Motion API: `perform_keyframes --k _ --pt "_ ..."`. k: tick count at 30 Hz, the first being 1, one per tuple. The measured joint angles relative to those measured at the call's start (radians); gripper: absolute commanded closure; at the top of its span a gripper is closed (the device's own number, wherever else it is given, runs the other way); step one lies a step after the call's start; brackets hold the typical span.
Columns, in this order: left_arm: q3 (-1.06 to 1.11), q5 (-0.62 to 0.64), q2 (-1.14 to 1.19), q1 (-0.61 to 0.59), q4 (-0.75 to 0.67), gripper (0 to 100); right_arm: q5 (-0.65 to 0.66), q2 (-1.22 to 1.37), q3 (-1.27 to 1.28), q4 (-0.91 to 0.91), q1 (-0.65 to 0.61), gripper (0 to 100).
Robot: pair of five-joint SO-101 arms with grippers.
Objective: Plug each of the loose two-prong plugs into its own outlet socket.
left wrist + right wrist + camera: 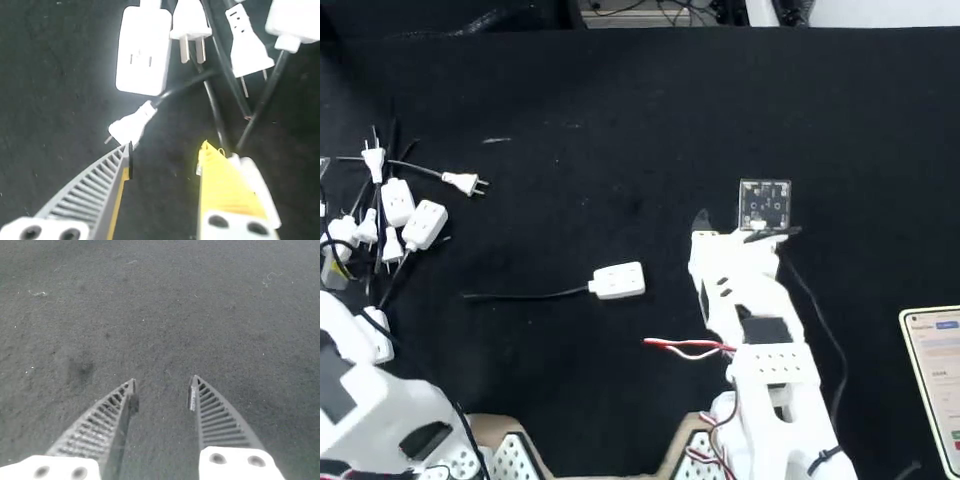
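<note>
Both ribbed jaws spread, left beside smooth white plug [131, 126], fuzzy black cloth [160, 300]

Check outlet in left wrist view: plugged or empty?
Empty. The outlet shows bare slots; the small plug lies apart from it, prongs out.

Left pincer [165, 149] spread wide, right pincer [163, 384] parted, right arm [761, 335] extended forward
</note>
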Motion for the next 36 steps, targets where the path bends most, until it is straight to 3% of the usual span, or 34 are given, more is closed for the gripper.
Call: perform_keyframes --k 5,12,17,19,21,23,29,36 --pt "-0.071 -0.063 0.123 -0.002 -0.020 78 0.000 0.000 0.000 0.000 0.000 83.2" --pt "-0.114 -0.091 0.298 -0.037 -0.216 78 0.000 0.000 0.000 0.000 0.000 83.2" --pt "-0.123 -0.094 0.327 -0.046 -0.250 78 0.000 0.000 0.000 0.000 0.000 83.2" --pt "-0.123 -0.094 0.328 -0.046 -0.250 84 0.000 0.000 0.000 0.000 0.000 83.2" --pt "-0.123 -0.094 0.328 -0.046 -0.250 97 0.000 0.000 0.000 0.000 0.000 83.2" --pt "-0.121 -0.094 0.330 -0.043 -0.249 95 0.000 0.000 0.000 0.000 0.000 83.2" --pt "-0.169 -0.095 0.341 -0.049 -0.098 97 0.000 0.000 0.000 0.000 0.000 83.2" --pt "-0.373 -0.094 0.285 -0.060 0.333 97 0.000 0.000 0.000 0.000 0.000 83.2"
